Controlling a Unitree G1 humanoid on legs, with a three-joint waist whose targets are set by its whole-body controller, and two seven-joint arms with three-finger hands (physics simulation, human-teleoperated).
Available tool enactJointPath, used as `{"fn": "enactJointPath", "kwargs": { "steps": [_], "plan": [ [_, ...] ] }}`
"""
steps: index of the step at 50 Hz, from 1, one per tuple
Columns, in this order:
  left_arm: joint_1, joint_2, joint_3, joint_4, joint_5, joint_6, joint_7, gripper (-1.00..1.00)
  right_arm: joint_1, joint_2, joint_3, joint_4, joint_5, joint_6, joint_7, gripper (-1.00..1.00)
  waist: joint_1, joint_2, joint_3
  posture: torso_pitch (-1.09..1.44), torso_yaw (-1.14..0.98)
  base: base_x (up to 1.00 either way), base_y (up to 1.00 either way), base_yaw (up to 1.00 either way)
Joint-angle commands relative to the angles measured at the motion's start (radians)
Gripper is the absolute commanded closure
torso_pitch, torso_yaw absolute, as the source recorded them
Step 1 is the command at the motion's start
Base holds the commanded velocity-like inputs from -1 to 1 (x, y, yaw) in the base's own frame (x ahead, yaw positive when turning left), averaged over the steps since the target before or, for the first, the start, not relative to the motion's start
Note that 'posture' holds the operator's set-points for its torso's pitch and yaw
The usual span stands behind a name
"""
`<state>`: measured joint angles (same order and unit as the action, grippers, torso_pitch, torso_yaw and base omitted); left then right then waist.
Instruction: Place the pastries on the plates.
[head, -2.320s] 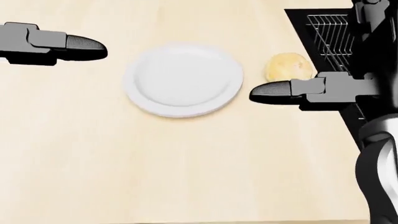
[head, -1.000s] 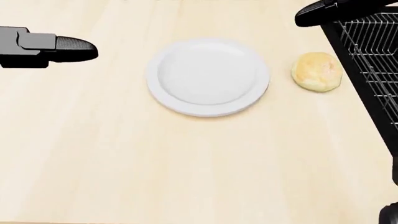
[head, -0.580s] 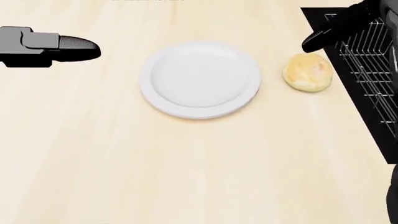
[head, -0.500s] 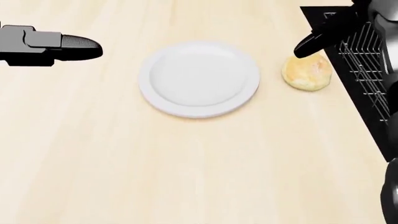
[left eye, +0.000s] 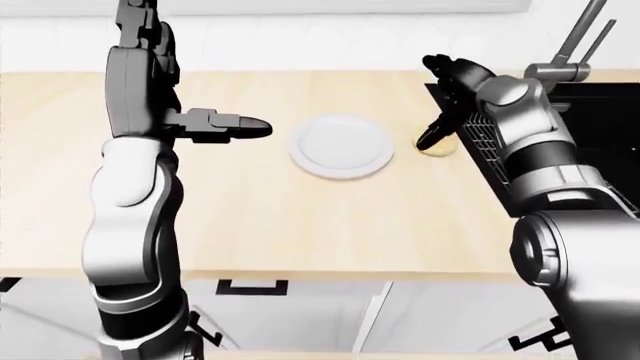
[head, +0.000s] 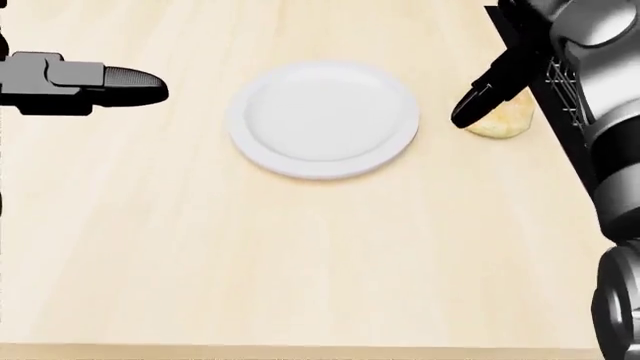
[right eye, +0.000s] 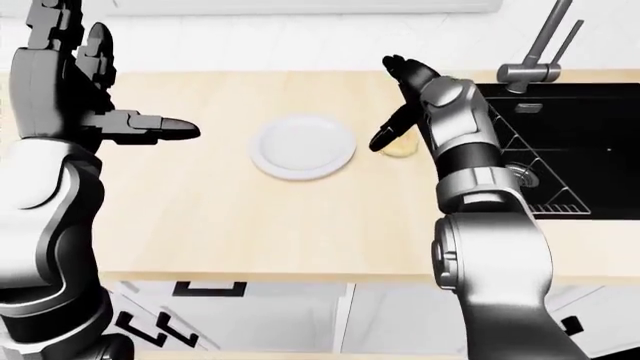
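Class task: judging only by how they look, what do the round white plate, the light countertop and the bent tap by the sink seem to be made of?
The round white plate looks like glazed ceramic: plain white, smooth, with a soft raised rim. The light countertop looks like pale matte wood, since faint grain streaks run along it. The bent tap looks like brushed metal: grey with a dull sheen. These are simulator renders, so all three are guesses.

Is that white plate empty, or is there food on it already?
Empty. The plate shows bare white; the pastry lies on the counter to its right, under the right hand.

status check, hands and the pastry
Right hand open, over pastry, no grip. Left hand closed, idle. Plate bare. Nothing between.
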<state>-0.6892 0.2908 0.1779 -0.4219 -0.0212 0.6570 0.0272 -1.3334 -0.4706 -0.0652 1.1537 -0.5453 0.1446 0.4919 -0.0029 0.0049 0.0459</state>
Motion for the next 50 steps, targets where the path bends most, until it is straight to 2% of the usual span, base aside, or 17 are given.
{"fn": "enactJointPath", "kwargs": {
  "steps": [1, 21, 43, 45, 47, 50],
  "plan": [
    [-0.028, 0.01, 0.009, -0.029, 0.003, -0.027, 0.003, -1.0, -0.04, -0.015, -0.006, -0.033, -0.01, -0.022, -0.016, -1.0, 0.0, -0.001, -0.031, 0.0, 0.0, 0.0, 0.0, 0.0],
    [-0.021, 0.01, 0.011, -0.039, 0.004, -0.017, 0.002, -1.0, 0.008, -0.014, -0.004, 0.031, -0.064, -0.061, -0.088, -1.0, 0.001, 0.001, -0.036, 0.0, 0.0, 0.0, 0.0, 0.0],
    [-0.02, 0.019, 0.018, -0.052, -0.003, -0.002, 0.0, -1.0, 0.032, -0.02, -0.003, 0.055, -0.095, -0.059, -0.11, -1.0, 0.001, -0.001, -0.037, 0.0, 0.0, 0.0, 0.0, 0.0],
    [-0.023, 0.02, 0.016, -0.047, -0.001, -0.004, 0.0, -1.0, 0.034, -0.02, -0.003, 0.056, -0.095, -0.061, -0.109, -0.91, 0.002, -0.001, -0.038, 0.0, 0.0, 0.0, 0.0, 0.0],
    [-0.027, 0.02, 0.016, -0.042, 0.0, -0.005, 0.0, -1.0, 0.034, -0.02, -0.003, 0.058, -0.096, -0.06, -0.11, -0.93, 0.002, -0.001, -0.038, 0.0, 0.0, 0.0, 0.0, 0.0],
    [-0.032, 0.021, 0.014, -0.039, 0.0, -0.004, -0.001, -1.0, 0.038, -0.02, -0.004, 0.058, -0.095, -0.062, -0.11, -0.81, 0.001, -0.002, -0.038, 0.0, 0.0, 0.0, 0.0, 0.0]
  ]
}}
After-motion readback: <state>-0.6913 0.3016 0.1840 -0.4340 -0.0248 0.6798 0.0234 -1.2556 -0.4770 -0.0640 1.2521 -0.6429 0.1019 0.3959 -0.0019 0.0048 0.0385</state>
